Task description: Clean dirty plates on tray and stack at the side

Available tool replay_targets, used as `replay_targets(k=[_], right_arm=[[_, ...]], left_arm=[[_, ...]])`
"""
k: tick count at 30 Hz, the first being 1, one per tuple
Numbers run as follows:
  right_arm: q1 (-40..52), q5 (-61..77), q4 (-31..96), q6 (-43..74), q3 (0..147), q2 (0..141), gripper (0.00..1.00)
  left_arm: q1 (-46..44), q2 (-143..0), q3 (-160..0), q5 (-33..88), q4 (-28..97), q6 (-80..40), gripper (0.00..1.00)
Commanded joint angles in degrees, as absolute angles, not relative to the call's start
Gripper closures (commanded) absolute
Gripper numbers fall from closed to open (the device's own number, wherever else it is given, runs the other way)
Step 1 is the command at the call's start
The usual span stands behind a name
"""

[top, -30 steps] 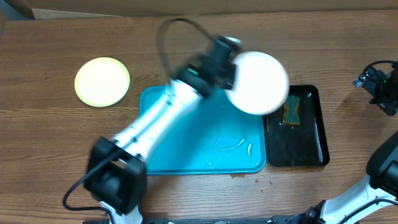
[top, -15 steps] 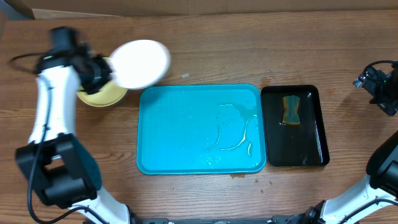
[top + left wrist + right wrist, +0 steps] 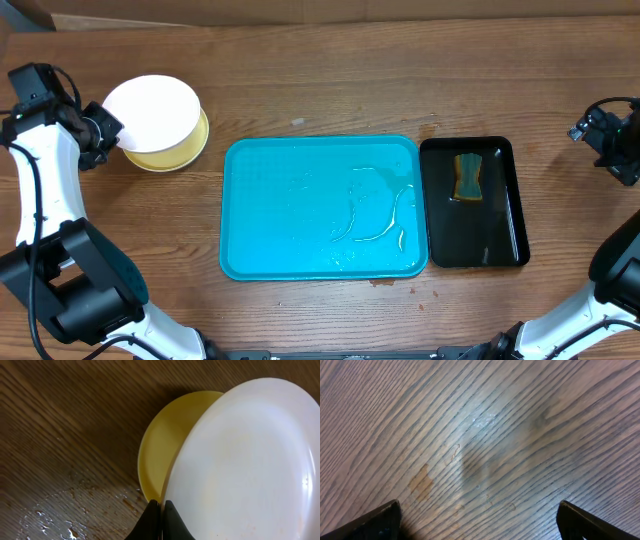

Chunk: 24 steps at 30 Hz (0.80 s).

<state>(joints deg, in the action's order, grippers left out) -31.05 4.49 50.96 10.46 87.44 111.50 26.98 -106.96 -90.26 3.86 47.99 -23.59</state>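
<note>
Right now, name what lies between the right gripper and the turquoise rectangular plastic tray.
Overhead view: a narrow black tray holding a yellow-green sponge, then bare wood before the right gripper.

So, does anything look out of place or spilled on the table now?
Nothing looks damaged. The white plate, pinched at its rim by the left gripper, is off-centre over the yellow plate, so only a crescent of yellow shows. Water streaks lie in the tray, and small drops wet the table beside the plates.

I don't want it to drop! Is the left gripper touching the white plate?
Touching. The left wrist view shows the left gripper pinching the rim of the white plate, with no gap.
</note>
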Motion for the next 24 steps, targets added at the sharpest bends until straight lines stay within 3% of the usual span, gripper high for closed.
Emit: replay_targets(k=[1,14,17,19,22,24], right_arm=[[-31.0,4.4,50.6,10.5,88.5,110.3,0.0],[-31.0,4.4,50.6,10.5,88.5,110.3,0.0],[-31.0,4.4,50.6,10.5,88.5,110.3,0.0],[-31.0,4.4,50.6,10.5,88.5,110.3,0.0],[-31.0,4.4,50.6,10.5,88.5,110.3,0.0],[-31.0,4.4,50.6,10.5,88.5,110.3,0.0]], left_arm=[[26.6,-108.4,-89.7,-1.4,47.0,-22.3,0.96],[26.6,-116.5,-89.7,-2.8,44.7,-21.6,0.96],[26.6,-116.3,-89.9,0.6,43.6,-19.5,0.89],[26.6,-115.9,-90.3,5.4,42.8,-16.8,0.79],[26.6,-115.3,-91.1,11.2,43.2,-13.9,0.39],[26.6,-114.9,-91.6,15.6,44.0,-11.4,0.32]])
